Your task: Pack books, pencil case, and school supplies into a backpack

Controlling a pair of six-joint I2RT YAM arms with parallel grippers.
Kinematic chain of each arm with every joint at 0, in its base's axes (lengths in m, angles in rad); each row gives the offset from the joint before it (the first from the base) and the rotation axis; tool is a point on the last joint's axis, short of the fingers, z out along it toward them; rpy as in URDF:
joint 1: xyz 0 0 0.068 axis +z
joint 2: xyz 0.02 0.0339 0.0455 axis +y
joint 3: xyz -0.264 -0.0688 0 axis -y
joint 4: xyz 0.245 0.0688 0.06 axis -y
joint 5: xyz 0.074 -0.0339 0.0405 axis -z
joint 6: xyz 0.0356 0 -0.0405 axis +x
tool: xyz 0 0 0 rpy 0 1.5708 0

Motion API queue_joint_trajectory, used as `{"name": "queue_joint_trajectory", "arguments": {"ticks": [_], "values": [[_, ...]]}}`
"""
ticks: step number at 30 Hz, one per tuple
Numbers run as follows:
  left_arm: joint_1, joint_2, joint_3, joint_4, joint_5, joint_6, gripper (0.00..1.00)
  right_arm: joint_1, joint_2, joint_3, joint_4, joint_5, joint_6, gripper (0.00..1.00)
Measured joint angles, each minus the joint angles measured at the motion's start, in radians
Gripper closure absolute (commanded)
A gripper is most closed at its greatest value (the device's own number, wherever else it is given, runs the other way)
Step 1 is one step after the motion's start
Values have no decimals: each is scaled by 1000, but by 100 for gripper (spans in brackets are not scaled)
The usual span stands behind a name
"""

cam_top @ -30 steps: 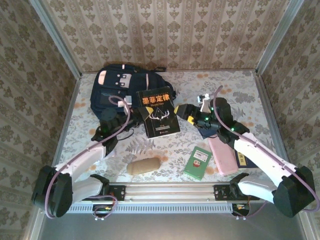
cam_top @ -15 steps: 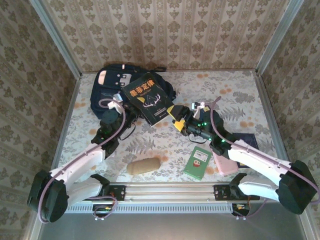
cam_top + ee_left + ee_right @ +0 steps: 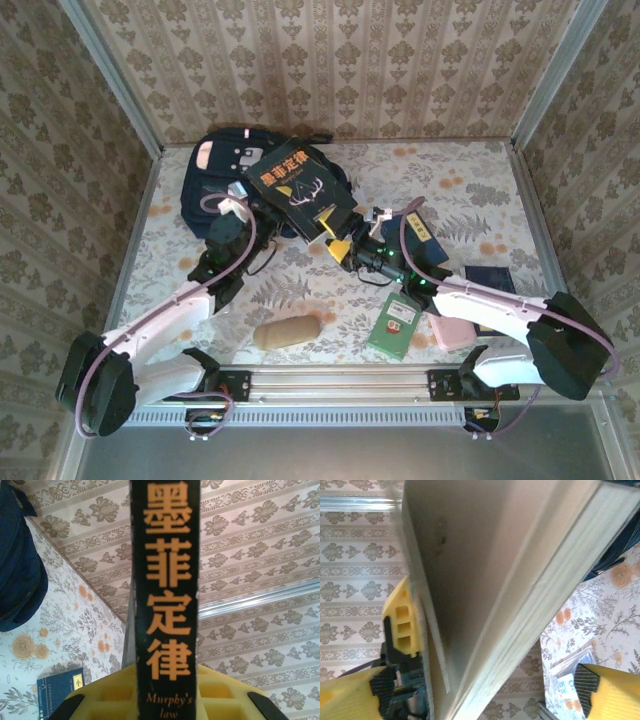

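Spine (image 3: pixel 167 600) lettering: "Murphy's law"

1. The black book (image 3: pixel 300 186) with white antlers and an orange title is raised and tilted over the backpack (image 3: pixel 225 160).
2. The navy backpack lies at the table's far left.
3. A small green book (image 3: pixel 396 326) lies flat near the front edge.

- My black book (image 3: pixel 298 187) shows orange title characters and white antlers.
- The backpack (image 3: pixel 222 170) is navy with a pale pink patch.
- My finger pads (image 3: pixel 400 617) are yellow.
- The table (image 3: pixel 470 195) wears grey leaves and orange blooms.
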Motion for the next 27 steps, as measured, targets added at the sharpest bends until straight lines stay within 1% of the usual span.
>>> {"name": "queue_joint_trajectory", "arguments": {"ticks": [4,8,10,12,15,19,24,27], "values": [[-16,-2,0,-6,-16,-3,100,-17,48,18,23,8,14,31],[-16,-26,0,-28,-41,-3,100,-52,54,69,22,10,15,47],[-17,-46,0,-32,-55,-3,100,-63,51,104,2,10,-5,58],[-21,-63,0,-32,-68,-5,100,-66,40,134,-32,13,-27,65],[-26,-75,-1,-28,-78,-20,100,-66,11,152,-69,14,-54,68],[-34,-73,-5,-35,-90,-27,100,-66,2,163,-93,16,-80,68],[-37,-54,-5,-36,-97,-43,100,-64,4,164,-94,16,-106,64],[-43,-47,-5,-40,-101,-48,100,-58,14,166,-85,16,-115,64]]}}
